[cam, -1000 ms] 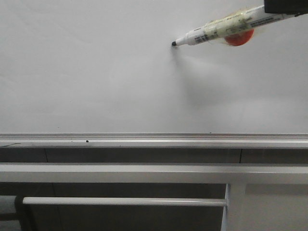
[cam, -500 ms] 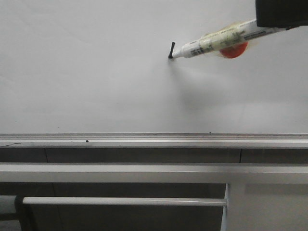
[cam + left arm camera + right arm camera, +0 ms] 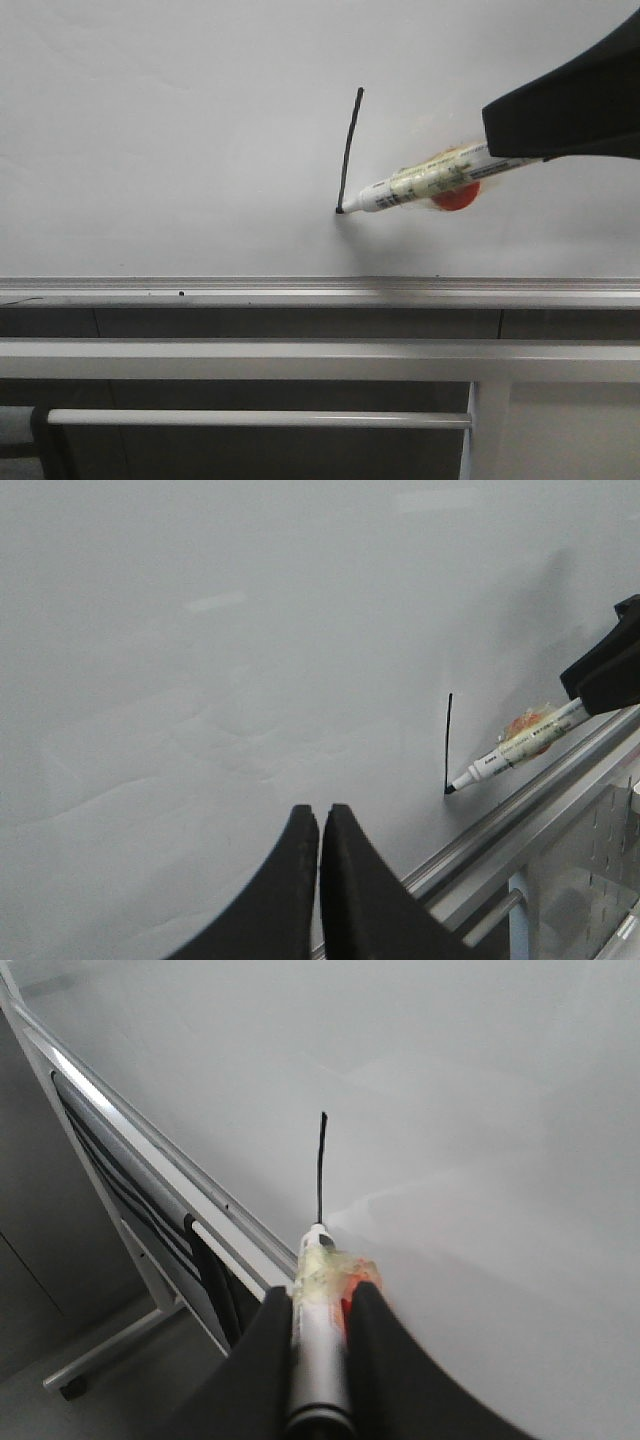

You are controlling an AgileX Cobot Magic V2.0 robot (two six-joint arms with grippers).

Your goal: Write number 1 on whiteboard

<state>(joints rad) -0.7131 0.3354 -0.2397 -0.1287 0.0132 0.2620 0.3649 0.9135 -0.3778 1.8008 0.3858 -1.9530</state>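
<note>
The whiteboard [image 3: 180, 150] fills the front view, with its silver bottom rail [image 3: 300, 292] below. A thin black, slightly slanted stroke, the number 1 [image 3: 349, 150], runs down the board; it also shows in the left wrist view [image 3: 448, 742] and the right wrist view [image 3: 320, 1165]. My right gripper [image 3: 320, 1295] is shut on a white marker [image 3: 415, 185] wrapped in yellowish tape with an orange blob; its black tip touches the board at the stroke's lower end [image 3: 341, 210]. My left gripper [image 3: 319, 815] is shut and empty, facing the board left of the stroke.
Grey metal frame bars [image 3: 260, 358] run under the rail, with a thinner bar [image 3: 260, 418] below. A tiny black dot [image 3: 180, 294] sits on the rail. The board's stand and floor show in the right wrist view [image 3: 100, 1350].
The marker tip has moved down the board from the upper start point, and the black stroke has grown from a short mark to a long line. The right arm has lowered.
</note>
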